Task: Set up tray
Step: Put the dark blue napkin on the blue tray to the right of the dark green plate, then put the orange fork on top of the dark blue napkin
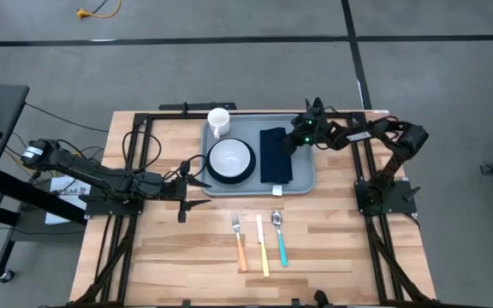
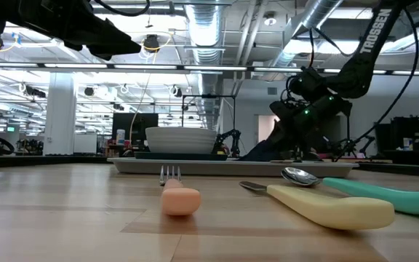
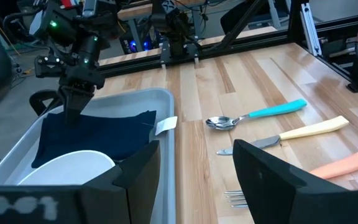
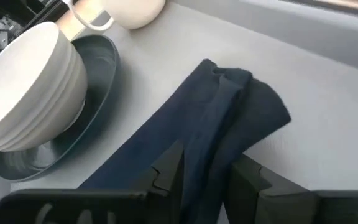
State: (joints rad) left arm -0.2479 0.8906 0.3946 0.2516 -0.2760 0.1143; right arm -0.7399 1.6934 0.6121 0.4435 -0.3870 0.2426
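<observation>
Your right gripper (image 1: 286, 144), jaws narrowly parted astride the dark napkin (image 1: 275, 156) on the tray (image 1: 305, 180) at the bench's far side, appears mid-placement; left gripper (image 1: 197, 190) waits wide beside the tray; next likely: fork (image 1: 239, 242), knife (image 1: 262, 245), spoon (image 1: 279, 237).

A robotics lab is indicated: exposed ceiling ducts (image 2: 209, 22) and strip lights (image 2: 122, 67) are seen overhead, with equipment benches (image 2: 71, 149) beyond the wooden table (image 1: 332, 248).
</observation>
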